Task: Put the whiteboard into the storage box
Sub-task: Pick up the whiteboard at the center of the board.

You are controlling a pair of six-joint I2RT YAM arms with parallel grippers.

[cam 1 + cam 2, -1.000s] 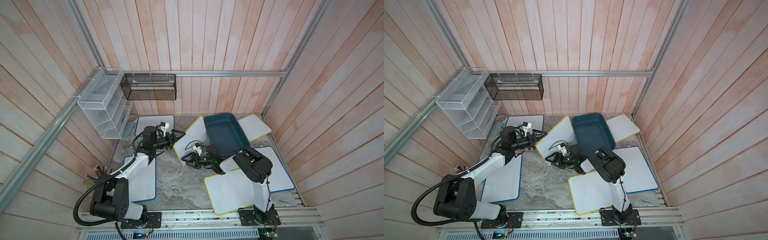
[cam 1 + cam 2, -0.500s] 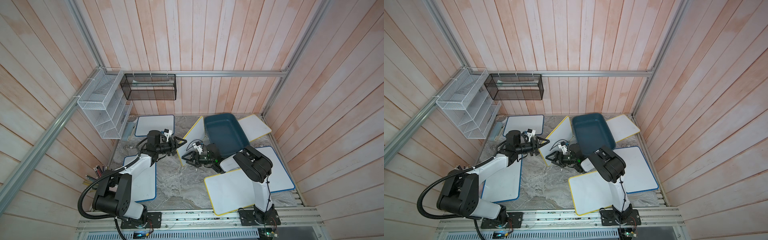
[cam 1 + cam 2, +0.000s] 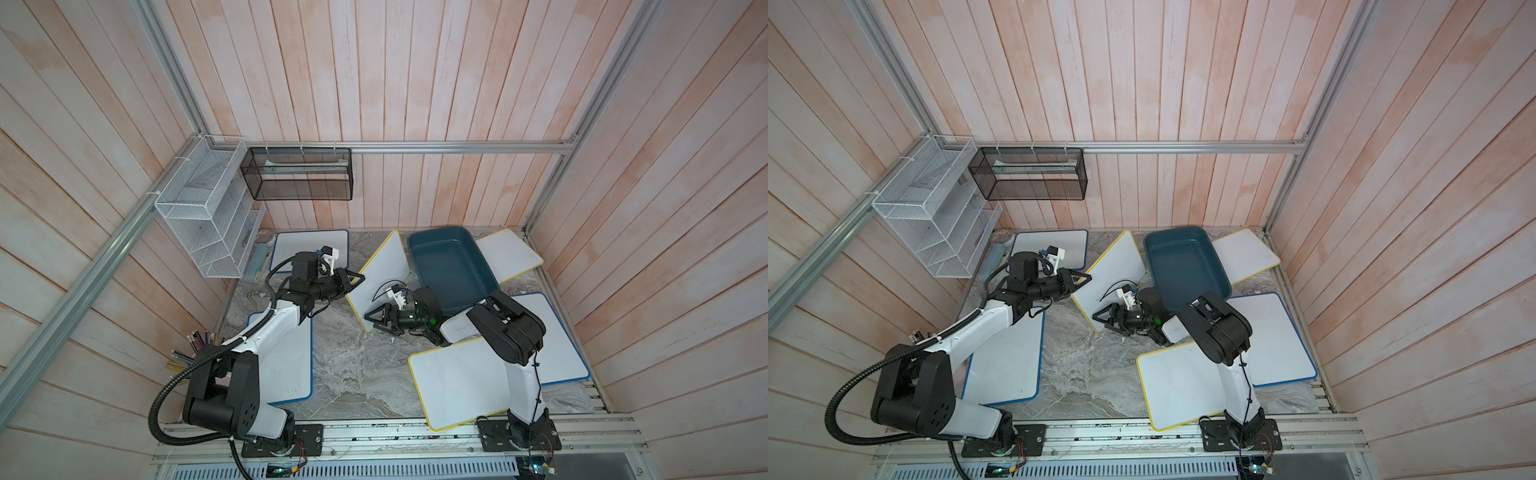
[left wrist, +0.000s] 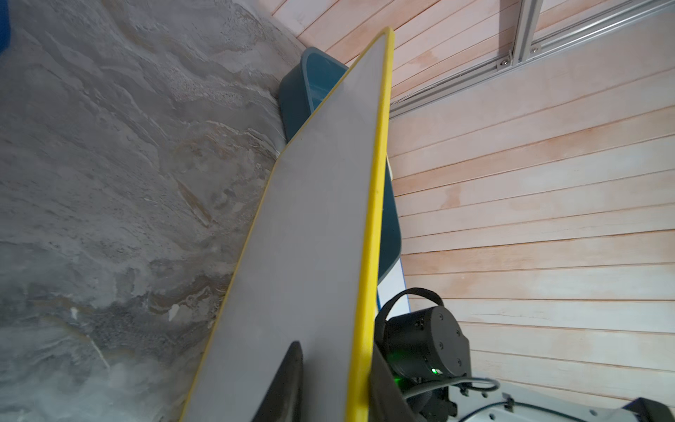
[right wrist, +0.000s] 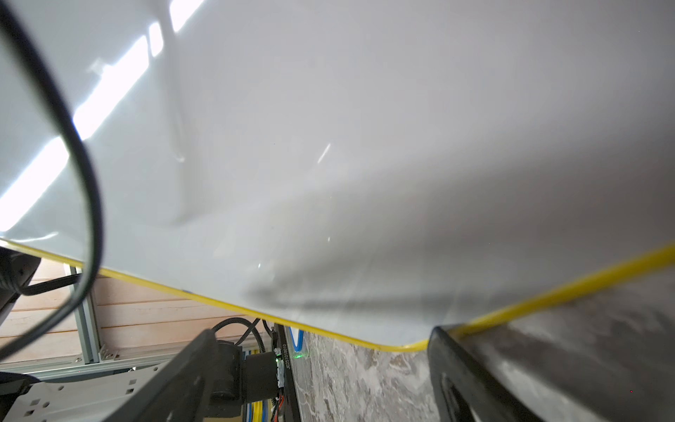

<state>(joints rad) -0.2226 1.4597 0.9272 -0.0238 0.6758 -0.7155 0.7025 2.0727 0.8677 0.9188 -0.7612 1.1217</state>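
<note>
At far left a white wire rack [image 3: 203,232] hangs on the wall beside a black mesh basket [image 3: 299,174]. Below them a bundle of pens [image 3: 193,347], too small to make out clearly, is half lost behind the left arm. That arm also covers much of a blue-edged board [image 3: 291,365]. The left gripper [image 3: 359,277] pinches the raised edge of the whiteboard [image 3: 382,270]. The left wrist view shows one finger [image 4: 288,380] on its grey back and the other on the far side of its yellow rim. The yellow-edged whiteboard stands tilted on one edge just beside the storage box [image 3: 451,266]; whether they touch cannot be told. The right gripper [image 3: 372,320], fingers spread wide, sits at the board's lower corner, hiding part of that edge. The right wrist view is filled by the blurred white face, so contact there is unclear. The right arm's elbow hides the box's near corner. Another yellow-edged board [image 3: 507,253] pokes out from under the box. Bare marble table [image 3: 357,365] lies between the arms.
</note>
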